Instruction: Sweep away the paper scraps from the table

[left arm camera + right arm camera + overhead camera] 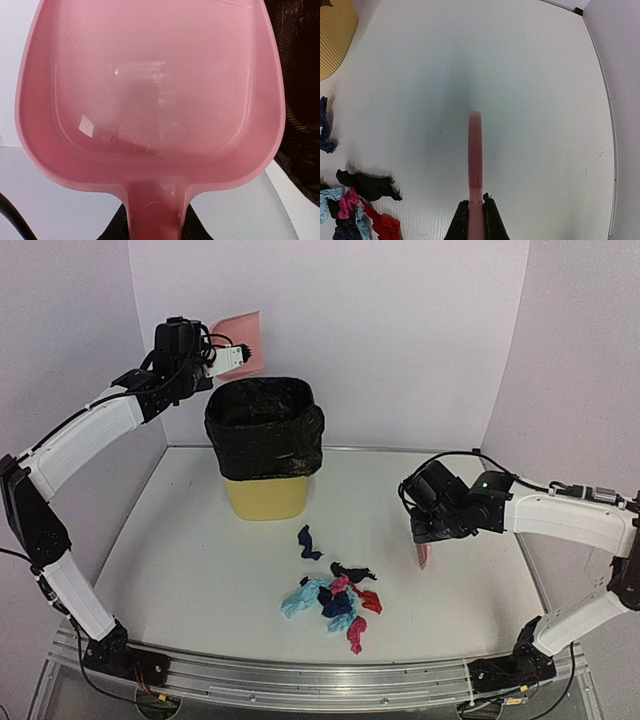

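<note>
Several paper scraps (338,602) in red, pink, light blue, navy and black lie heaped on the white table (180,560) at front centre; one navy scrap (308,542) lies apart, nearer the bin. They show at the left edge of the right wrist view (360,210). My left gripper (228,358) is shut on the handle of the pink dustpan (150,90), held high above the bin's back left; the pan holds nothing. My right gripper (476,212) is shut on the pink hand brush (475,150), seen edge-on, just above the table right of the heap; it shows in the top view (422,556).
A yellow bin (265,495) with a black liner (265,425) stands at the back centre. White walls close the back and sides. An aluminium rail (300,675) runs along the front edge.
</note>
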